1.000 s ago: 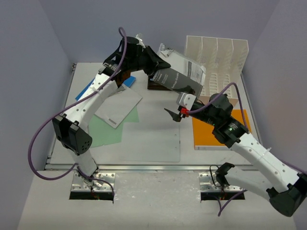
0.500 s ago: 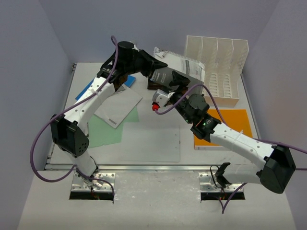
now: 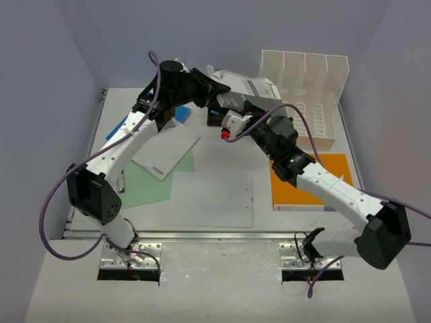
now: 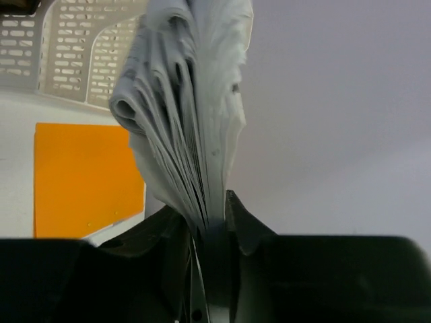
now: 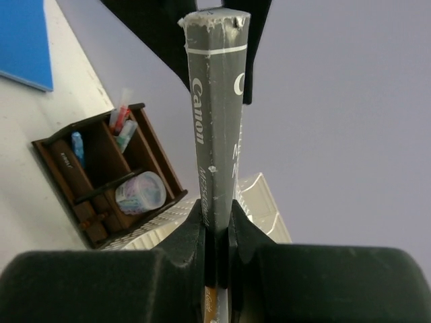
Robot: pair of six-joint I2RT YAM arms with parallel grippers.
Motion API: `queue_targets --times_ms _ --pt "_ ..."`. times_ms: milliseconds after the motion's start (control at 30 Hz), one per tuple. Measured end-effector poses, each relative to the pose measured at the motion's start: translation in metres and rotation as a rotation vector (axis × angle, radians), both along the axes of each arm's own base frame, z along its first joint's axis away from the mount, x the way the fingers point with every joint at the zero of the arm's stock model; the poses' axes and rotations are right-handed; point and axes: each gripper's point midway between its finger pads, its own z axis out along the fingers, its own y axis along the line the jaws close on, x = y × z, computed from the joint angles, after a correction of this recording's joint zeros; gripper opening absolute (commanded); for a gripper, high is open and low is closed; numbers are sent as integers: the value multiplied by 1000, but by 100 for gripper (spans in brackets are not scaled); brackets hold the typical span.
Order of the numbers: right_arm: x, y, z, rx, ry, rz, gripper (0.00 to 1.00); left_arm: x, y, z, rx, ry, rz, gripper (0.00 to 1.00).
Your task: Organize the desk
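— What is the manual (image 5: 214, 121) made of?
— Paper. The spine is matt grey card, scuffed white at its top corners. In the left wrist view the pages fan out thin and limp.
— And the desk (image 3: 222, 145)?
— A smooth, matt white top, with a bare metal rail (image 3: 202, 235) along the near edge.
— The rack (image 3: 306, 87)?
— Off-white plastic, slotted. The pen holder (image 5: 108, 182) is dark brown wood with a dull finish.
— The flat things?
— The orange folder (image 3: 286, 195) looks smooth and matt. The green sheet (image 3: 145, 185) is plain paper.
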Motion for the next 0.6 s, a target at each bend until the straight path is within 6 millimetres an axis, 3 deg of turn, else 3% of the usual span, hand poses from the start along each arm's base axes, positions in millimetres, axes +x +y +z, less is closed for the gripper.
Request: queue_targets --times_ms 67,100,233,367,467,600 --pt "3 -4 -5 19 39 -5 0 -5 1 0 -3 -7 -16 74" --pt "4 -9 -10 28 72 -19 0 -10 1 3 -8 -17 -30 98" --pt "8 -32 -43 44 237 -96 0 -28 8 34 -37 -114 -61 100" --pt "0 -44 -59 139 399 -132 0 -29 34 61 -14 -245 -21 100" --pt "-6 -50 -44 244 444 -145 0 -19 61 68 41 -322 51 100" --pt "-3 -70 -3 411 418 -188 0 -10 98 61 141 -390 154 100"
